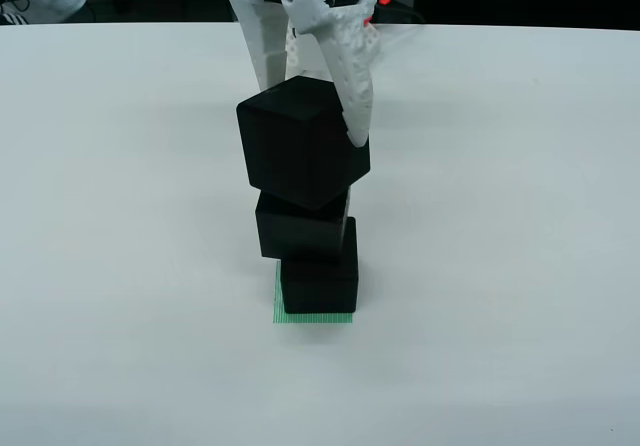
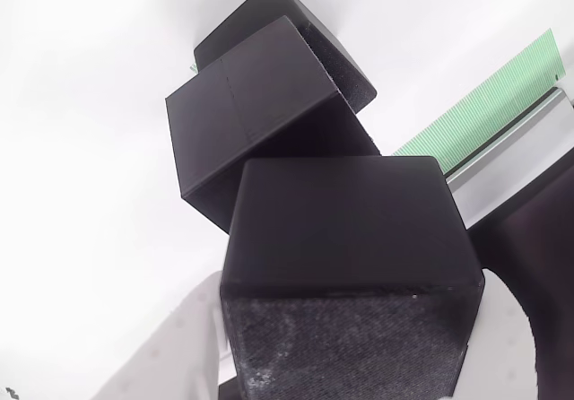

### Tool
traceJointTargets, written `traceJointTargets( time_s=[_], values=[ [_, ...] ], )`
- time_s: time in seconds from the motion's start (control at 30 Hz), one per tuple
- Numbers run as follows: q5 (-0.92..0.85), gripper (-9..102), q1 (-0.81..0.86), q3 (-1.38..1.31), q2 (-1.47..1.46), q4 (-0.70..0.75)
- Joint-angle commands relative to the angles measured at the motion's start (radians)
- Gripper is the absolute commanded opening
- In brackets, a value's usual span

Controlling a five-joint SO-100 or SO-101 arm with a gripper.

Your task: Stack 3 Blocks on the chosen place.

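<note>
While two blocks (image 1: 318,256) sit skewed on the green square (image 1: 300,316), the gripper (image 1: 330,131) is clamped on the third block (image 1: 300,141), tilted atop them — stiff, matte, likely light; flat opposite faces suit gripping — on the white tabletop (image 1: 120,216).

The three blocks (image 1: 303,144) look matte black, one face finely grainy (close up). The green patch (image 1: 313,315) is ribbed; the table (image 1: 120,216) is smooth white.

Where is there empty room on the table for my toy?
The white table is bare left and right of the block tower, and in front of the green square. It is crowded behind the tower, where the gripper holds the top block.
</note>
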Motion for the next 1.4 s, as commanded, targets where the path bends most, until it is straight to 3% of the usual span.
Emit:
traceJointTargets(
  time_s=[0.0, 1.37],
  values=[
    [0.008, 20, 0.014, -0.023, -0.011, 0.000],
    [-0.003, 29, 0.038, -0.023, -0.049, -0.029]
  ],
)
